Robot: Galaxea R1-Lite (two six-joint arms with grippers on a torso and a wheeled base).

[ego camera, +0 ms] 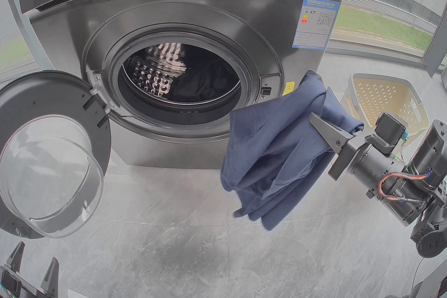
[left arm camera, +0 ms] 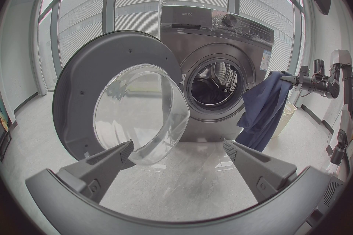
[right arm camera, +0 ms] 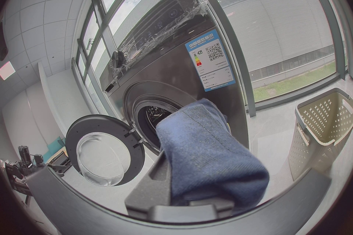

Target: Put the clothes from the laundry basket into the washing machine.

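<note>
In front of the washer (ego camera: 279, 10), our right gripper (ego camera: 328, 129) was clenched on a blue garment (ego camera: 274, 150). It hung in the air above the floor (ego camera: 163, 238), just right of the drum mouth (ego camera: 179, 75) and not yet inside. The door (ego camera: 46, 154) stood wide open on the left. A dark cloth (ego camera: 205, 80) already lay in the drum, so we judged at least 1 piece loaded. The basket (right arm camera: 312, 144) stood on the floor to the right of the washer. The part of its inside that we could see held no clothes, so this may have been the last piece. Our left gripper (left arm camera: 177, 145) hung low near the door, jaws spread, holding nothing. What remained, in our view, was to carry the garment left into the mouth and let go.
</note>
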